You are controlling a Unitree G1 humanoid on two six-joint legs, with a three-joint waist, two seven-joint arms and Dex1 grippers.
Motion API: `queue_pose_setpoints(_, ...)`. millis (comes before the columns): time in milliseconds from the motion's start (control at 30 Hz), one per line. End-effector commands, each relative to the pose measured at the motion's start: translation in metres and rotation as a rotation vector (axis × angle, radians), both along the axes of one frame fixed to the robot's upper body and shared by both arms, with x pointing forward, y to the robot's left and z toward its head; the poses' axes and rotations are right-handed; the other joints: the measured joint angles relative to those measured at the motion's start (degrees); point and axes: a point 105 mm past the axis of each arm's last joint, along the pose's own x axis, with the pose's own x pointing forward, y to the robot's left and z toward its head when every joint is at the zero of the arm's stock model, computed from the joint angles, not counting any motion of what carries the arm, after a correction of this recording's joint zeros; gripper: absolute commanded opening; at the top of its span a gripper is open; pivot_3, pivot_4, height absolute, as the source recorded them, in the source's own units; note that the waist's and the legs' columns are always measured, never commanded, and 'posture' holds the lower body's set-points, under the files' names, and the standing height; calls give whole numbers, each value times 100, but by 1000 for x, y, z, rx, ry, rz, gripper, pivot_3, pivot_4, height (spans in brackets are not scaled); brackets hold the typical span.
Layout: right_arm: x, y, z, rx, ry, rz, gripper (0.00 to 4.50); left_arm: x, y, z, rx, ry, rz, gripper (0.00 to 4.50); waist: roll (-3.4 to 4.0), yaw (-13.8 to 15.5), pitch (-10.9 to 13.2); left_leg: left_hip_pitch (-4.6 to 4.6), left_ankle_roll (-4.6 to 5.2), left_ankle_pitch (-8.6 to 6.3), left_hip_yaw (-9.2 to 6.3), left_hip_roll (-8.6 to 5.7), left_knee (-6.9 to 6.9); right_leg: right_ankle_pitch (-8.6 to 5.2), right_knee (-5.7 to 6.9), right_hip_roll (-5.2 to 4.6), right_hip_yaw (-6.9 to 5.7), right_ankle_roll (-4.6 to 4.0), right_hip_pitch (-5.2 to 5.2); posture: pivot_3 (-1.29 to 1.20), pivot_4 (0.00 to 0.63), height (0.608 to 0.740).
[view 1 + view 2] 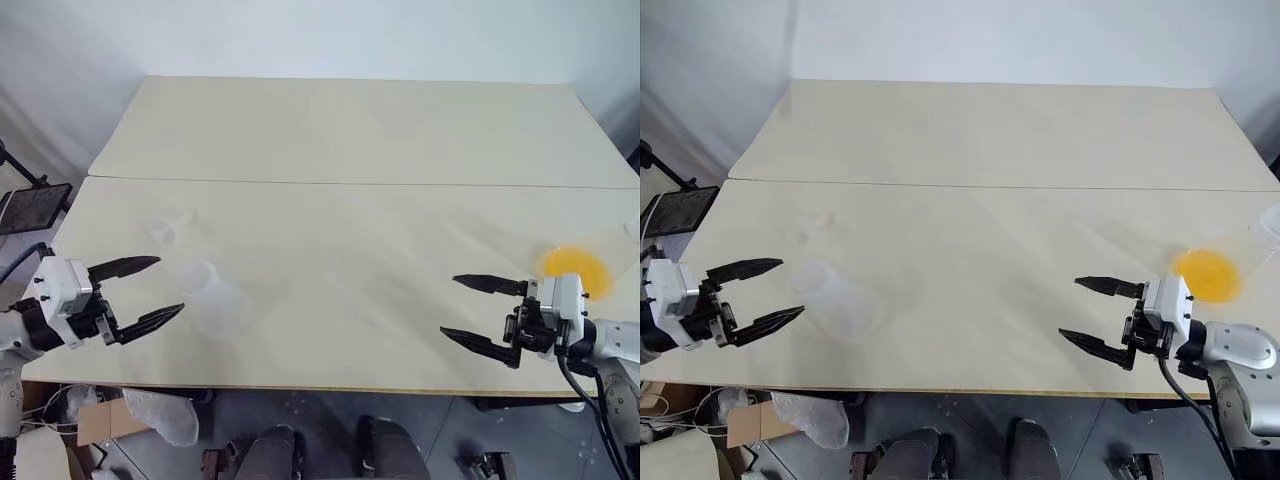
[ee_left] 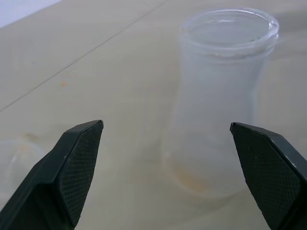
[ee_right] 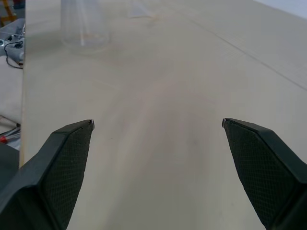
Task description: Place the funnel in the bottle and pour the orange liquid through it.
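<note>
The clear bottle (image 1: 212, 298) stands upright at the left of the table, its open neck (image 2: 229, 28) at the top. My left gripper (image 1: 170, 285) is open, level and aimed at it from the left, a short way off. The small clear funnel (image 1: 170, 228) lies on the table just beyond the bottle, faint against the wood. The orange liquid (image 1: 575, 268) sits in a clear vessel at the right side. My right gripper (image 1: 449, 305) is open and empty, pointing left, with the orange liquid behind it to the right. Its wrist view shows the bottle (image 3: 84, 24) far off.
The pale wooden table (image 1: 350, 130) is made of two panels with a seam across the middle. The clear rim of the orange liquid's vessel (image 1: 1270, 225) is at the right edge. A dark screen on a stand (image 1: 35, 207) sits off the table's left side.
</note>
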Motion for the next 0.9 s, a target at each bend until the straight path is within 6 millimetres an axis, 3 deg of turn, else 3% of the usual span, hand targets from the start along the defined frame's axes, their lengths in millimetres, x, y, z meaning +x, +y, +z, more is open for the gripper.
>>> queue_pose_setpoints(33, 2, 2, 5, 7, -34, -1, 4487, -3, -1, 7, -5, -20, -3, 4500, 0, -2, 0, 0, 0, 0, 0, 0, 0, 0, 1, 0, 0, 0, 0, 0, 150, 740)
queue_pose_setpoints(233, 7, 9, 9, 36, -45, 9, 4487, -6, 4, 10, -80, -28, 47, 4500, 0, -2, 0, 0, 0, 0, -1, 0, 2, 0, 3, 0, 0, 0, 1, 0, 150, 740)
queue_pose_setpoints(333, 10, 20, 15, 66, -53, 37, 4487, -14, 12, 0, -105, -6, 112, 4500, 0, -22, 0, 0, 0, 0, -1, 1, 1, 0, 4, 0, 1, 0, -1, 0, 150, 740)
queue_pose_setpoints(700, 13, 68, 42, 172, -78, 197, 4487, -70, 52, -42, -232, 78, 433, 4500, -8, 18, 2, -1, -4, -6, -5, 10, 4, -1, -11, -1, 0, -5, 3, 0, 150, 740)
queue_pose_setpoints(800, 12, 76, 44, 153, -80, 250, 4487, -79, 51, -46, -257, 85, 451, 4500, -9, 18, 2, -1, -2, -10, -5, 10, 4, -1, -28, -4, 1, -6, 2, 0, 150, 740)
queue_pose_setpoints(900, 10, 78, 44, 137, -66, 275, 4487, -77, 31, -39, -296, 76, 380, 4500, -11, 16, 2, -1, -3, -12, -4, 10, 4, -2, -28, -4, 1, -7, 0, 0, 150, 740)
